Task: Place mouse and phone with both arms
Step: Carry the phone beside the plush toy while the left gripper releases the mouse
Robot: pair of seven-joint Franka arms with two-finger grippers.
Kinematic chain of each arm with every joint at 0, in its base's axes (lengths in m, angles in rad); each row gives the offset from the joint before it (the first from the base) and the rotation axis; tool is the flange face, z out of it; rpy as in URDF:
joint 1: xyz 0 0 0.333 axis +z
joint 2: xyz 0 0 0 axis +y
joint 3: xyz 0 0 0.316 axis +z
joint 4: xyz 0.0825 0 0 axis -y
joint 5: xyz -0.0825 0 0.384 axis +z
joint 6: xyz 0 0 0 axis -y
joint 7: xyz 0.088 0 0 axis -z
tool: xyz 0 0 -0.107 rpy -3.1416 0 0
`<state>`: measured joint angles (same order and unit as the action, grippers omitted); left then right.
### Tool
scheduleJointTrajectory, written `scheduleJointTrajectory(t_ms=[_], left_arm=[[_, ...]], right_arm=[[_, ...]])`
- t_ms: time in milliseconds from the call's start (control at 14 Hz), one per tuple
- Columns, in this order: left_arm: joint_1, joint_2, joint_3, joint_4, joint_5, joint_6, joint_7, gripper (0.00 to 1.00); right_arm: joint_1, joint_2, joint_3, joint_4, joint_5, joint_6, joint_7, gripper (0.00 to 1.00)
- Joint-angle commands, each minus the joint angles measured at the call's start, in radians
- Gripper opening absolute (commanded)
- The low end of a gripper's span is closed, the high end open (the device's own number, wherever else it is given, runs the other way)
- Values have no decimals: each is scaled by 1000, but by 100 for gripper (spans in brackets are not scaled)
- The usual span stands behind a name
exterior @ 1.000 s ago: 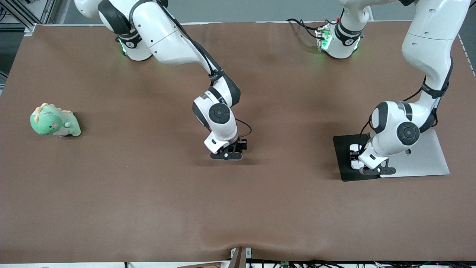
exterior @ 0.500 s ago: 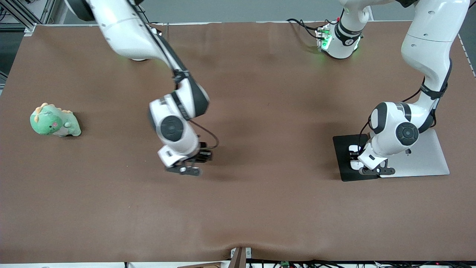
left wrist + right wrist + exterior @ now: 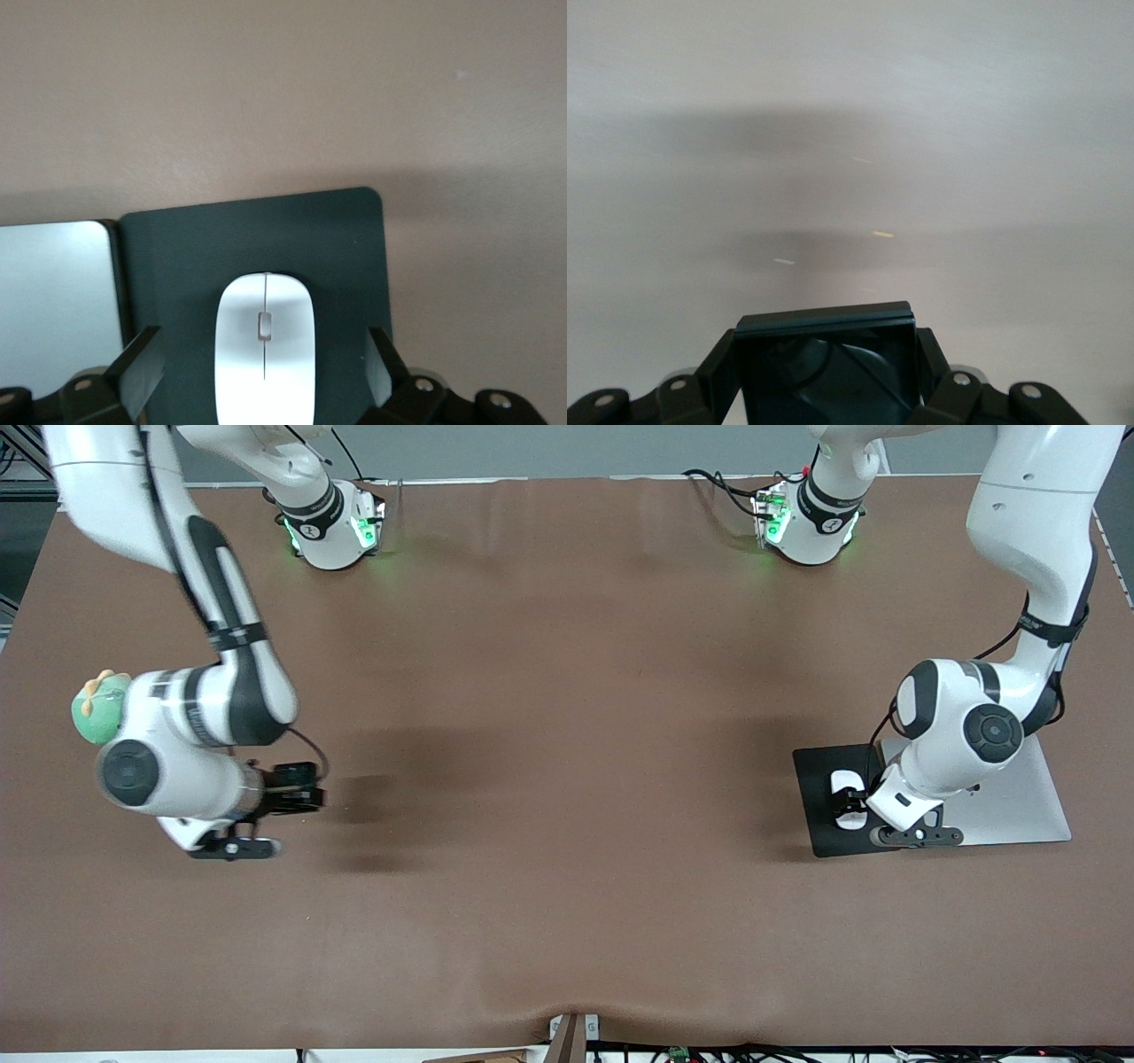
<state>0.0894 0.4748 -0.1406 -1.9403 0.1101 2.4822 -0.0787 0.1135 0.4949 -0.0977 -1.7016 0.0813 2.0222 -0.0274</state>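
Note:
The white mouse lies on the black pad toward the left arm's end of the table. My left gripper is open just above it; in the left wrist view the mouse lies between the two spread fingers with a gap on each side, the gripper centred over it. My right gripper is over bare table at the right arm's end. In the right wrist view it is shut on the black phone. The phone does not show in the front view.
A silver plate lies beside the black pad and also shows in the left wrist view. A green dinosaur plush sits half hidden by the right arm's wrist. The brown table's front edge is nearest the camera.
The right arm has swung from the table's middle to the right arm's end, carrying the phone. The left gripper has shifted a little, and more of the mouse shows.

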Motion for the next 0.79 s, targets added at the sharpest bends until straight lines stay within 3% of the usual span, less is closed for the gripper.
scheduleJointTrajectory(t_ms=[0, 286, 571, 714], left_arm=[[-2, -74, -4, 20, -12, -90, -1, 100], [-2, -123, -4, 138, -12, -283, 10, 100], [0, -176, -4, 231, -12, -449, 13, 100], [0, -217, -4, 259, -12, -512, 14, 100]], right_arm=[[-113, -58, 27, -96, -12, 19, -101, 0], [-176, -67, 21, -235, -15, 179, -132, 0], [-218, -52, 3, -292, -38, 338, -131, 0], [-247, -33, -8, -297, -48, 354, -131, 0]])
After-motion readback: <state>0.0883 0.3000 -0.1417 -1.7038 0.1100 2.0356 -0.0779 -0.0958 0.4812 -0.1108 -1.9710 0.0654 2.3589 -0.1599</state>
